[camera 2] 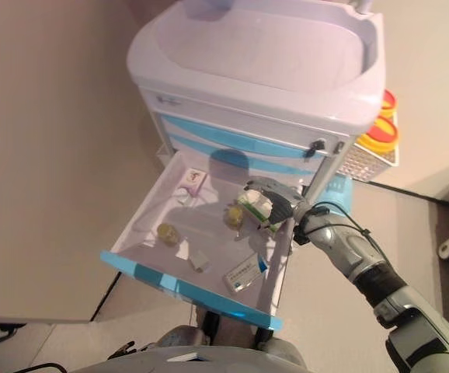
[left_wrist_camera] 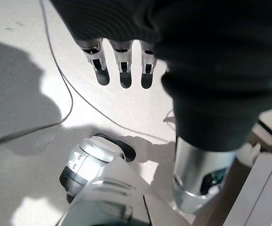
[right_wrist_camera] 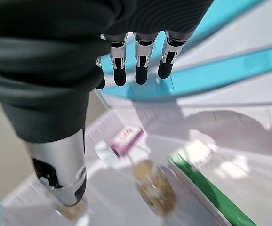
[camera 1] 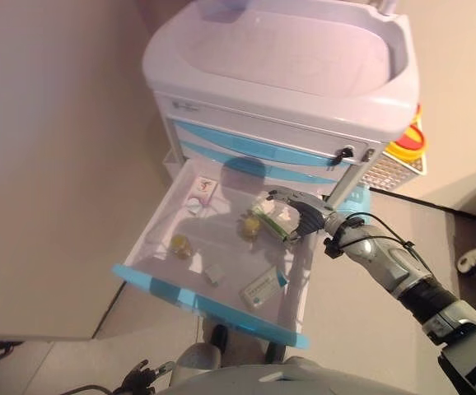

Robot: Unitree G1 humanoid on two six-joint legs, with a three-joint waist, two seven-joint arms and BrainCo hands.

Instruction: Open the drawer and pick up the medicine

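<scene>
Open drawer: right hand above green-edged box, fingers straight.

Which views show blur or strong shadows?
Right wrist view: the bottle and green-edged box in the drawer are smeared. Left wrist view: hard shadows on the floor. Eye views: a shadow falls over the drawer's back.

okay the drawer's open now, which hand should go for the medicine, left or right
Right. The right robot hand is already over the open drawer, fingers straight, beside the green-and-white medicine box. The left robot hand hangs low over the floor, away from the drawer.
</scene>
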